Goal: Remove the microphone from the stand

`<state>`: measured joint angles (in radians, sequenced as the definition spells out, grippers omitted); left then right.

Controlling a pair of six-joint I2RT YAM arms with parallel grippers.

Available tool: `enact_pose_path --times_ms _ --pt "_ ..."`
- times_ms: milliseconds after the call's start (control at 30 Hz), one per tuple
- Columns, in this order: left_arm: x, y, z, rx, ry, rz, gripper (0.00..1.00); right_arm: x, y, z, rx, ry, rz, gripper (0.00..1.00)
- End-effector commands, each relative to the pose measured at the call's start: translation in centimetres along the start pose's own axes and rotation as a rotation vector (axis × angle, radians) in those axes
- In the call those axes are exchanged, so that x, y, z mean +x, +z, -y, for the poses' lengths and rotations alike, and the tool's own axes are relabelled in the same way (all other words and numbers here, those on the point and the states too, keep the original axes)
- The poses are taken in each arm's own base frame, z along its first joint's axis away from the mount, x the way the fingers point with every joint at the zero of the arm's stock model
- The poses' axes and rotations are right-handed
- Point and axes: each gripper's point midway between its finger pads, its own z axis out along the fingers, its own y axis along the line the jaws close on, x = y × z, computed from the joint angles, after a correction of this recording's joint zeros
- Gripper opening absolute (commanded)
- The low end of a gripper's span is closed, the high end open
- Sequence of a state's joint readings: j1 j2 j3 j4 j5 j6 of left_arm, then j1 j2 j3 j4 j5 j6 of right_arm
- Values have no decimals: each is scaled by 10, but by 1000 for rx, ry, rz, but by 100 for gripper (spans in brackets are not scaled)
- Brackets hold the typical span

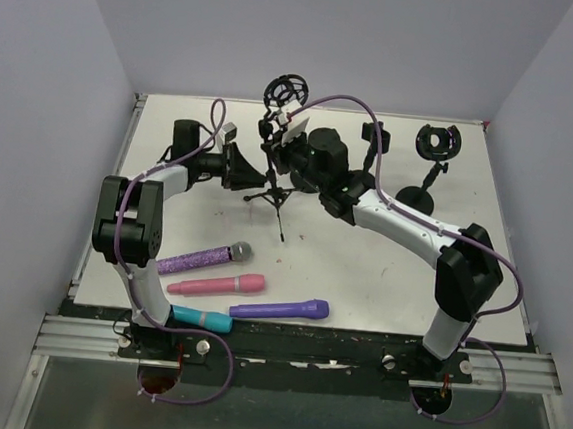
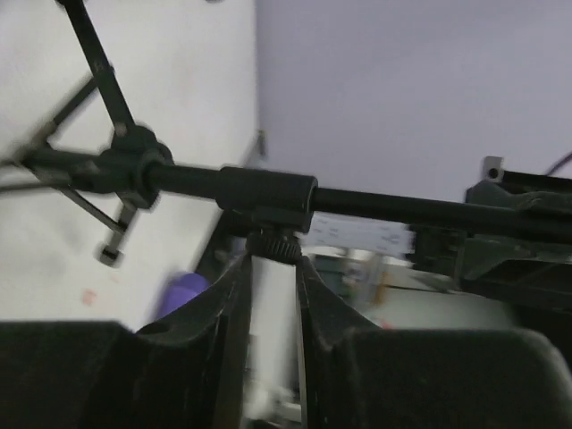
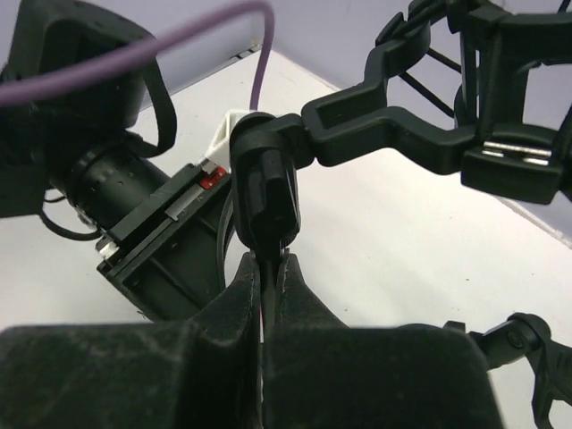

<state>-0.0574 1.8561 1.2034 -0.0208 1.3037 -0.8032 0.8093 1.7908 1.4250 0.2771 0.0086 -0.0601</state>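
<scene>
A black tripod microphone stand [image 1: 273, 178] stands at the back middle, with a round shock mount [image 1: 287, 89] on top; I see no microphone in the mount. My left gripper [image 1: 264, 172] is shut on a small knurled knob [image 2: 274, 243] under the stand's pole [image 2: 375, 204]; its tips [image 2: 274, 259] pinch the knob. My right gripper [image 1: 290, 147] is shut on a thin black tab below the stand's swivel joint [image 3: 265, 192], with the fingers [image 3: 271, 261] almost together. The shock mount arm [image 3: 393, 134] runs to the right.
Several microphones lie on the near table: a glittery purple one [image 1: 205, 259], a pink one [image 1: 215, 286], a purple one [image 1: 278, 308] and a teal one [image 1: 200, 318]. A second stand with a round base [image 1: 415, 198] and an empty clip [image 1: 438, 141] stands at the back right.
</scene>
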Motion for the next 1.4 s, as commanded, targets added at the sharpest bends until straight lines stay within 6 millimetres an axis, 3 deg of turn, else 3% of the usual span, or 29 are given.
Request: enact_pose_path --times_ms 0,67,133,167,300,333,367,400,533,700,767,933,1167,1367 --pt "38 -8 22 112 -571 -182 0 -24 -8 -19 -60 21 69 1" --pt "42 -12 19 100 -654 -181 1 -23 -10 -19 -61 20 67 0" --pt "42 -16 17 96 -663 -161 31 -25 -13 -18 -60 20 70 1" --pt "40 -16 16 96 -634 -146 37 -24 -14 -18 -58 20 69 1" --pt "29 -22 41 127 -237 -106 43 -23 -15 -19 -63 20 66 0" --pt "29 -23 47 100 -209 -93 45 -24 -16 -19 -63 18 67 0" --pt "29 -23 44 53 -71 -74 47 -24 -15 -19 -63 18 69 1" --pt "35 -24 44 -37 -87 -87 49 -24 -15 -20 -66 20 66 1" --pt "39 -31 9 -354 351 -182 56 -24 -14 -20 -69 21 68 1" --pt "16 -49 -16 -552 754 -20 56 -26 -14 -22 -80 30 75 1" --pt "12 -50 -15 -536 933 54 55 -26 -14 -22 -78 30 74 1" --pt "13 -43 9 -433 1399 211 57 -24 -12 -23 -82 31 60 1" --pt "-6 -36 9 -454 1425 229 53 -23 -8 -25 -90 42 55 1" --pt "-10 -27 13 -396 1414 195 48 -24 -6 -24 -87 42 57 1"
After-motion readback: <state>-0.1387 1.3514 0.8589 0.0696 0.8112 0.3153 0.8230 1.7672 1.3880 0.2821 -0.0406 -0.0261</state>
